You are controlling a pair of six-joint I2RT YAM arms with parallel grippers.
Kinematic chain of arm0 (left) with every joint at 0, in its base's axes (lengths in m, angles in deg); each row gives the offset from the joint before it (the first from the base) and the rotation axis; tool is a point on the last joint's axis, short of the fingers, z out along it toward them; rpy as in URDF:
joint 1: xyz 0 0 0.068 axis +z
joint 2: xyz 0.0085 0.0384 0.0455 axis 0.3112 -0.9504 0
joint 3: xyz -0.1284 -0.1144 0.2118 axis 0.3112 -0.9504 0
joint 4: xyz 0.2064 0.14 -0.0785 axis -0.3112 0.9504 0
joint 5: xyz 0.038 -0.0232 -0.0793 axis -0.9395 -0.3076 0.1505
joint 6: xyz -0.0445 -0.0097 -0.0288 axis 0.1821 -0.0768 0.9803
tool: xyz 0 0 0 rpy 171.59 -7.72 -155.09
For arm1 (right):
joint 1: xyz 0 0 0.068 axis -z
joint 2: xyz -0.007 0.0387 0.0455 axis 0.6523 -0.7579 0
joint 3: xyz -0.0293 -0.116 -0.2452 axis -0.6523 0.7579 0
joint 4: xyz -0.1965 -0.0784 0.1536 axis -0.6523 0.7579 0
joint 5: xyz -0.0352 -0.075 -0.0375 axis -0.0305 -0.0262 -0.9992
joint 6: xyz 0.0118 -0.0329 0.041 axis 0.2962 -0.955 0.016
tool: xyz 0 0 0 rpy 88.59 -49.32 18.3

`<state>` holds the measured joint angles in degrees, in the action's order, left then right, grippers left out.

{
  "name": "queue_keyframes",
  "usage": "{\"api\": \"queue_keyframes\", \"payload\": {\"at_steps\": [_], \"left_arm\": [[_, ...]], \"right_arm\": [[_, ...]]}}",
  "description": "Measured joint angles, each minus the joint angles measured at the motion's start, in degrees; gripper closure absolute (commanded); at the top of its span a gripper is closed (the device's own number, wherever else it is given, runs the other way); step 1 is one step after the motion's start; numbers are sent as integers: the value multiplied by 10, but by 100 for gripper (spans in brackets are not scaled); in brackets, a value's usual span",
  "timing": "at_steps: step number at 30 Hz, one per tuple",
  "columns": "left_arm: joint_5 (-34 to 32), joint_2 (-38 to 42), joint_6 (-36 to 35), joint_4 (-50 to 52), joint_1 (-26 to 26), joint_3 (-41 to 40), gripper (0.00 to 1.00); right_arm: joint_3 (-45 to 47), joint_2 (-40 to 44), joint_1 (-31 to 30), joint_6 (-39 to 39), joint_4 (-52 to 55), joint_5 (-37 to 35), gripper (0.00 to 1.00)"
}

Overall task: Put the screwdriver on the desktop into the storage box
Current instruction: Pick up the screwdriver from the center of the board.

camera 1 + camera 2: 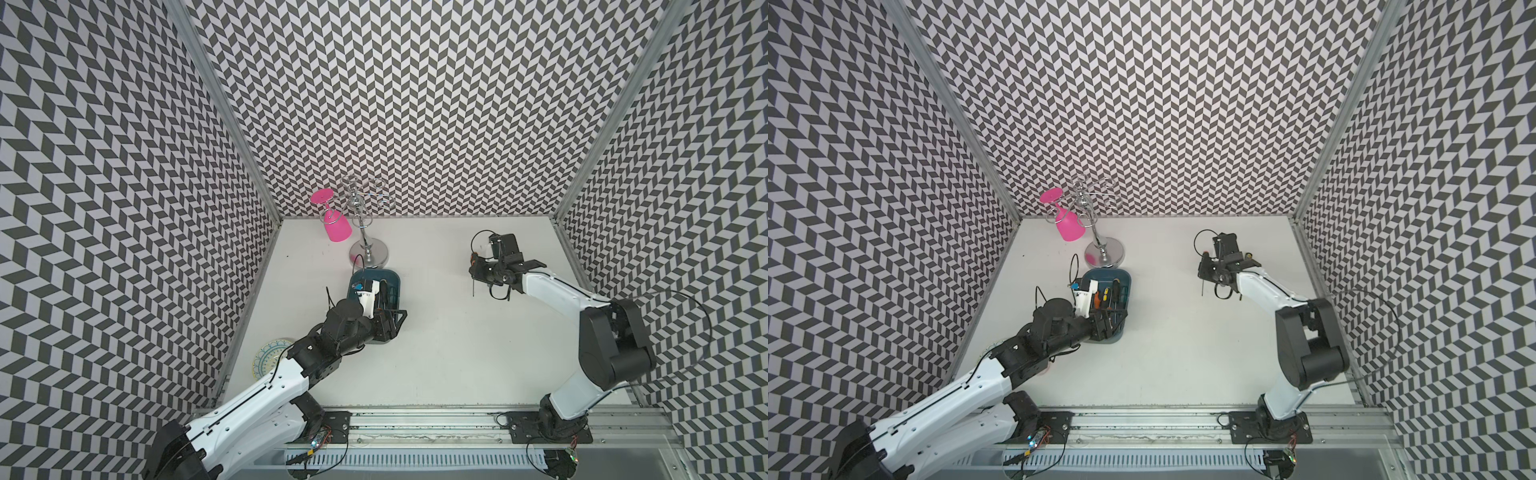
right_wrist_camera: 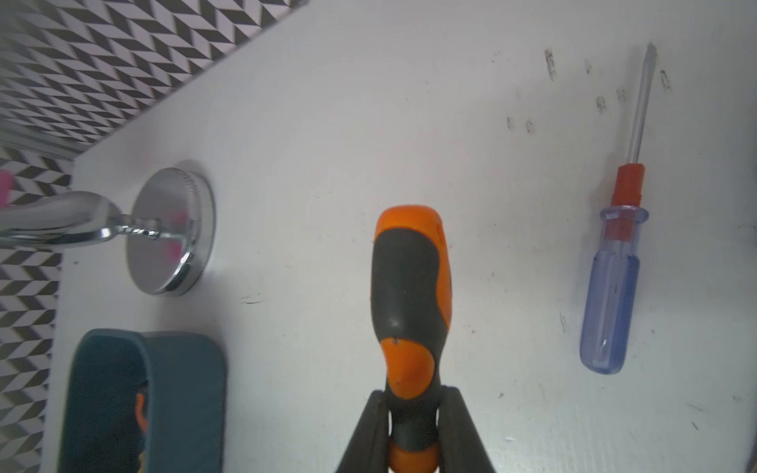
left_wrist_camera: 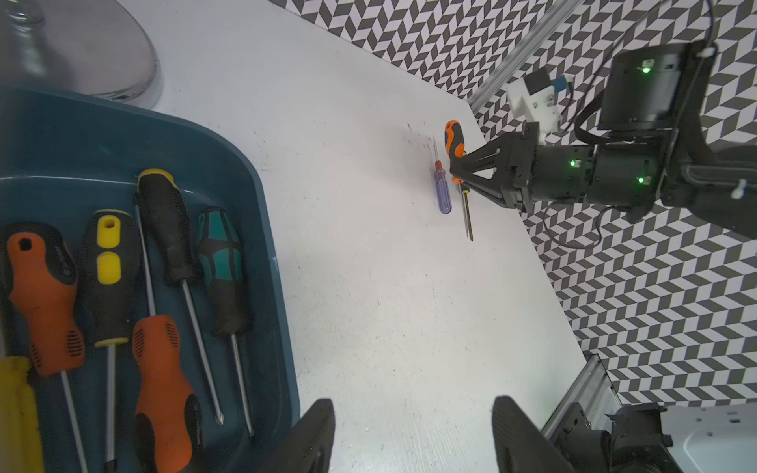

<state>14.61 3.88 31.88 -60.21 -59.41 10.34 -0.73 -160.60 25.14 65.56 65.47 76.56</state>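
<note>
Slippage looks like the first risk. The orange-and-black screwdriver point(image 2: 409, 295) is pinched in the right tool point(image 2: 411, 393), whose jaws are closed on the narrow neck of the handle. It is out toward the right edge of the bench point(image 1: 436, 340), well apart from the storage box point(image 3: 241, 188). The fat handle juts past the jaws one way and the shaft the other, so a quick swing could make it pivot or slide out. It is clear of the bench.

Just beside it lies a small blue-handled screwdriver point(image 2: 610, 295), which a low sweep could knock away. Left of the middle of the bench, the box already holds a row of screwdrivers point(image 3: 168, 229), so another may ride on top and roll over the low wall. The left tool point(image 3: 413, 434) hangs over the box's near end, jaws apart and empty, right where a delivery would come in, so the arms could clash. Beside the box's far end is a chrome stand point(image 1: 370, 251) with a pink glass point(image 1: 336, 226) hanging from it, and a wide approach might clip it.
</note>
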Motion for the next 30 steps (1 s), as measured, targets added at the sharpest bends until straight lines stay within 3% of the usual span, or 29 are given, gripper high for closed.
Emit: {"api": "queue_keyframes", "payload": {"at_steps": [13,18,23,30], "left_arm": [[20,-57,0,-71,2,26,39],[44,-64,5,-116,4,26,40],[75,-68,21,-180,4,14,31],[107,-78,49,-269,4,-34,30]], "right_arm": [[129,178,-20,2,-65,135,90],[167,234,-59,8,-106,184,90],[203,273,-110,20,-144,215,90],[242,304,-165,37,-200,247,90]]}}
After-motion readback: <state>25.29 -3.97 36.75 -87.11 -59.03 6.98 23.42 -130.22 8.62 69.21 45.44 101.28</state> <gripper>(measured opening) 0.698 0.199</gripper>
